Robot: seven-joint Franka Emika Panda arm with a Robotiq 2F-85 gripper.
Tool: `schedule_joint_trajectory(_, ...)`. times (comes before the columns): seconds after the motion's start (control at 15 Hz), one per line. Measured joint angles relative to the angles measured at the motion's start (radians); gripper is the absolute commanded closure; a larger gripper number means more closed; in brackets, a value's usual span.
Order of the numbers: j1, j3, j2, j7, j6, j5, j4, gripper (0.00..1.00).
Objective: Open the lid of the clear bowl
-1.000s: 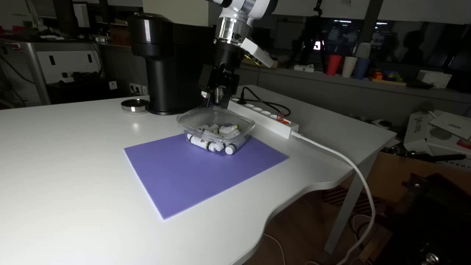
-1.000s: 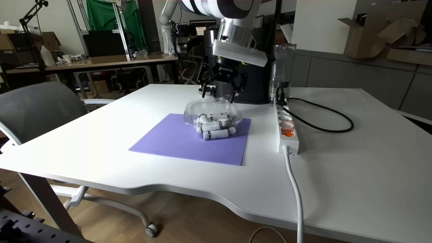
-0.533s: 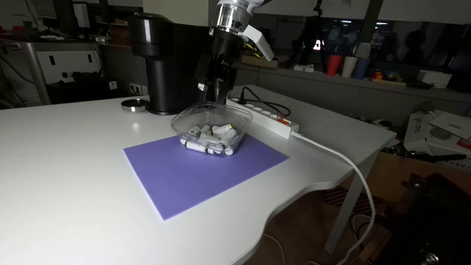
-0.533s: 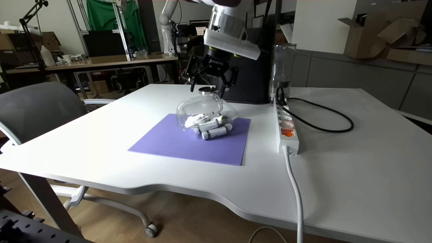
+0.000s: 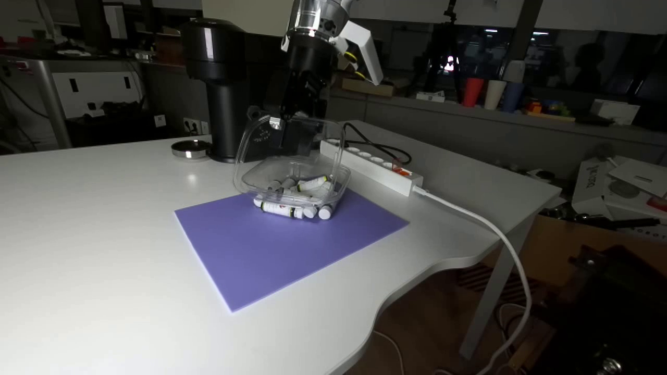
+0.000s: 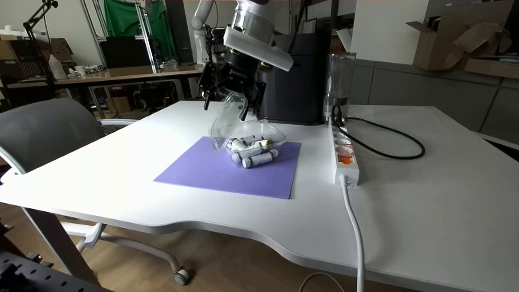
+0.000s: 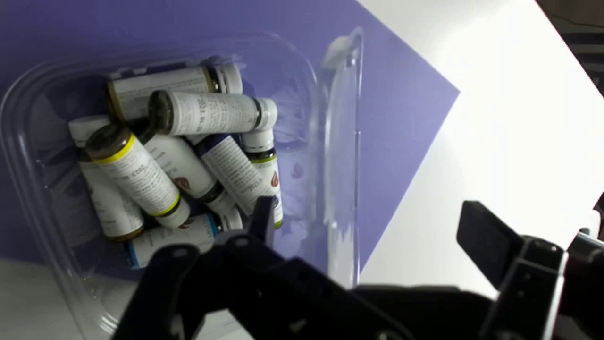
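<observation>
Outward push still needed on the lid (image 6: 228, 119)

Nearest in the wrist view, the gripper (image 7: 373, 230) is spread wide with nothing clasped; the lid is straddled by it. Whether contact is made by the inner finger (image 7: 262, 219) cannot be told.

The step in hand is judged to be the swinging-out of the lid. It is best pushed by the inner finger, slowly, in an arc about the joined side and well past upright; otherwise it may spring back. Sideways drag should be avoided, as the bowl (image 6: 271, 132), probably light, could be shifted or tipped.

The lid is stood along one side of the bowl, its free edge pointed up and leaned inward. In the wrist view it is seen nearly edge-on, in line with that side. No clear long axis can be made out, the shape being close to square.

Farther down, bottles (image 7: 212, 113) are piled in the bowl, set on the mat (image 5: 276, 260); beyond, the power strip (image 5: 372, 164) is placed on the table (image 5: 114, 234).
</observation>
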Motion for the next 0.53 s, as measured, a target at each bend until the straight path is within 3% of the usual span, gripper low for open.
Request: schedule_joint_trajectory(0.53,0.086,-0.036,-0.036,0.01,-0.025,-0.04,-0.038,0.0)
